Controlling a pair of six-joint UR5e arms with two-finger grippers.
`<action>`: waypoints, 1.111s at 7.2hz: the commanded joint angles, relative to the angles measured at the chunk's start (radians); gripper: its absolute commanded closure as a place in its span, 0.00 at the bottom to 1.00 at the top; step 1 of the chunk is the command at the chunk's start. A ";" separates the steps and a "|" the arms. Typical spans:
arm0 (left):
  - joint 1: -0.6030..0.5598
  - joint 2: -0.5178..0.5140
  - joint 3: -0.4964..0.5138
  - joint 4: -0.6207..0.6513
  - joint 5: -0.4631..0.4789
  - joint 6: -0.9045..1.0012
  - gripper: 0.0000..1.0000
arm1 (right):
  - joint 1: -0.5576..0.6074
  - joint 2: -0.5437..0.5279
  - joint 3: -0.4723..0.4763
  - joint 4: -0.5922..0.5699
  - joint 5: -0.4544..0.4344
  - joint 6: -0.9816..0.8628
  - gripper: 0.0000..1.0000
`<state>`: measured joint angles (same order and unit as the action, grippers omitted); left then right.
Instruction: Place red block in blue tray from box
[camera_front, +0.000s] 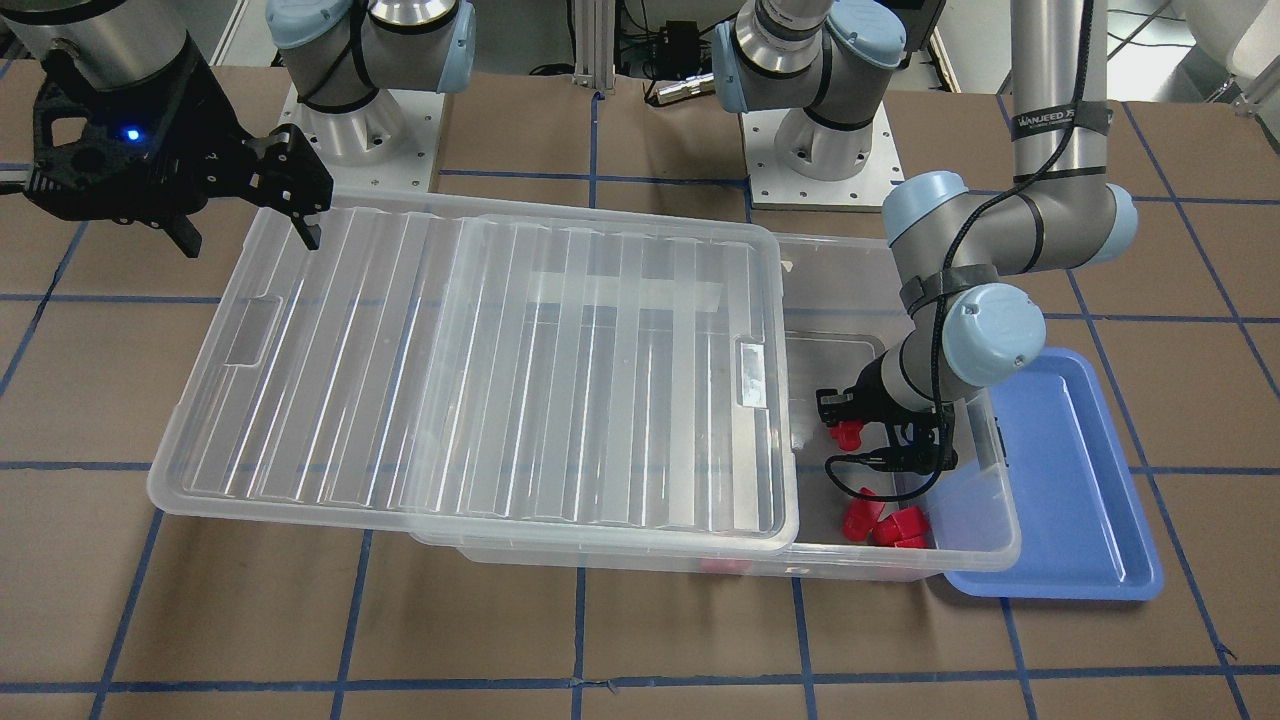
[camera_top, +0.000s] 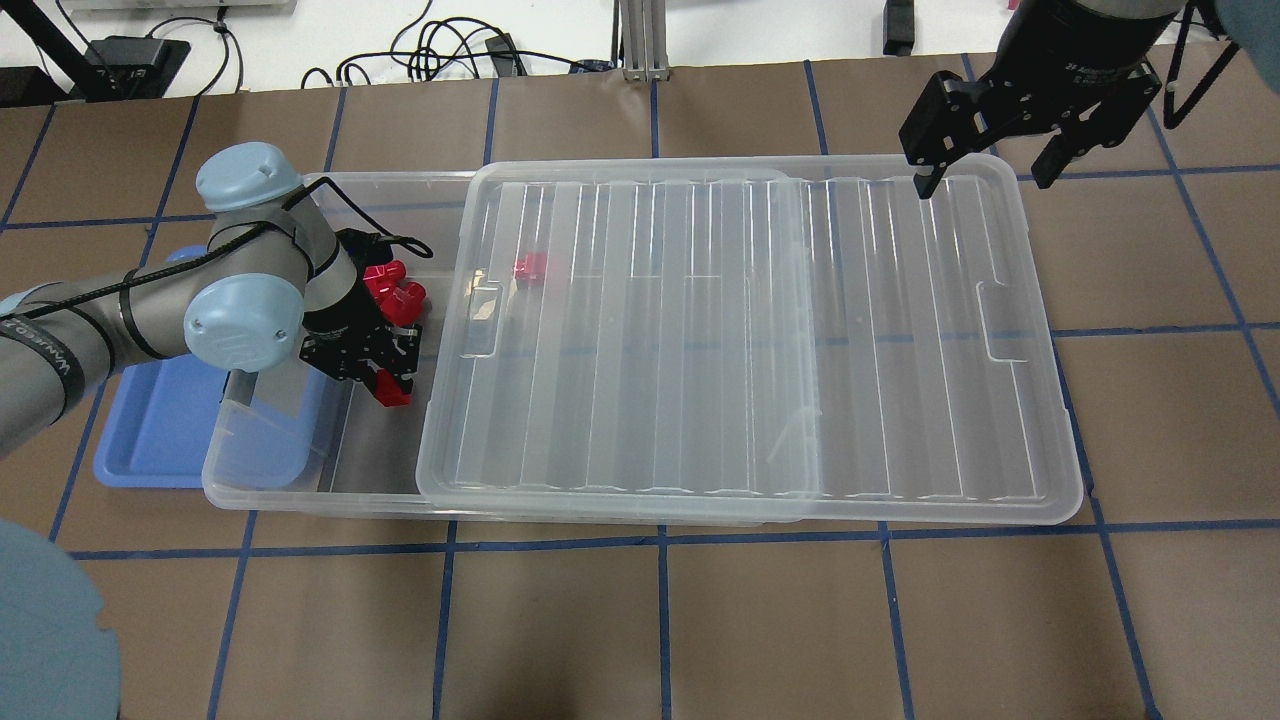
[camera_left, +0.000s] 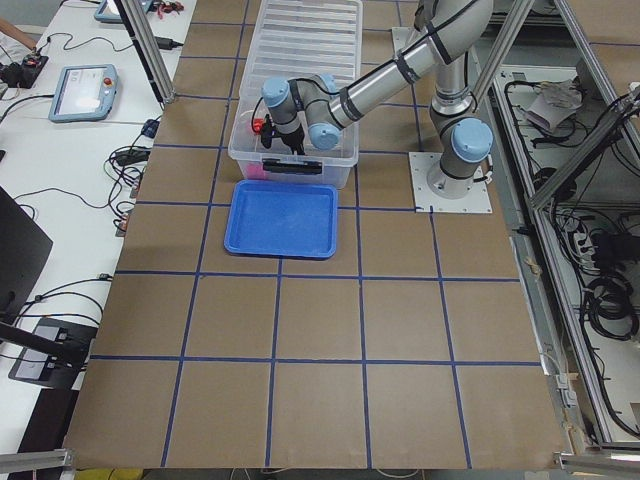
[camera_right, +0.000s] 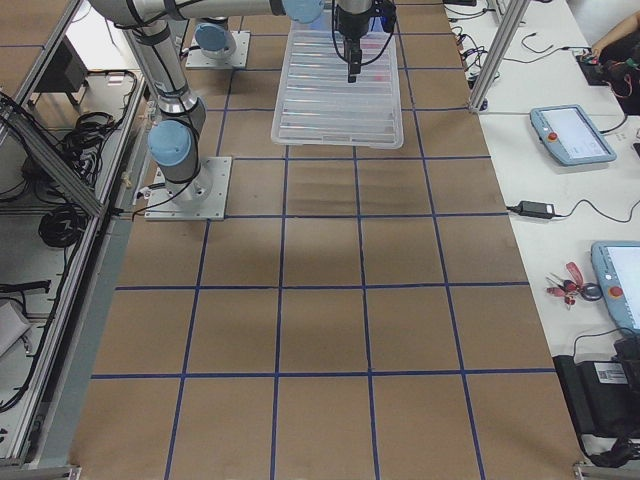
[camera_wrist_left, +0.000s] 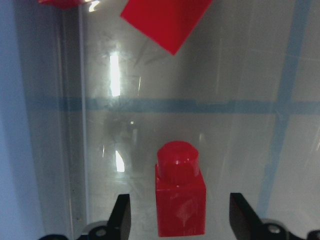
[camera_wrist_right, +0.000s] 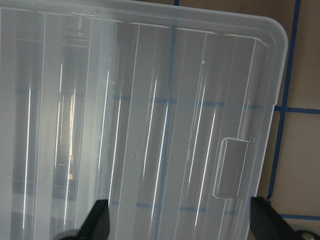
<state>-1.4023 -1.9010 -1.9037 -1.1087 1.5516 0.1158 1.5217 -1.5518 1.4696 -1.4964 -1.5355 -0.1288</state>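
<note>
My left gripper (camera_wrist_left: 179, 200) has its fingers closed on the red block (camera_wrist_left: 180, 207), which stands upright between them on the box (camera_top: 300, 496) floor. More red blocks (camera_top: 395, 285) lie in the box's uncovered end, a lone block (camera_top: 530, 267) under its offset lid (camera_top: 750, 330). The blue tray (camera_top: 150, 440) sits just beside that end. My right gripper (camera_top: 985, 172), open wide, hovers over the lid's corner at the box's other end
</note>
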 joint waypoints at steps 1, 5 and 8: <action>0.009 0.036 0.122 -0.146 0.004 -0.005 1.00 | 0.000 -0.001 0.000 0.002 0.002 0.000 0.00; 0.022 0.099 0.488 -0.532 0.021 -0.039 1.00 | 0.000 -0.001 0.000 0.001 0.002 0.000 0.00; 0.214 0.065 0.574 -0.576 0.045 0.106 1.00 | 0.000 -0.002 0.003 0.008 0.002 0.000 0.00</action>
<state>-1.2666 -1.8247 -1.3481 -1.6769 1.5909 0.1379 1.5217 -1.5524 1.4710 -1.4920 -1.5340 -0.1288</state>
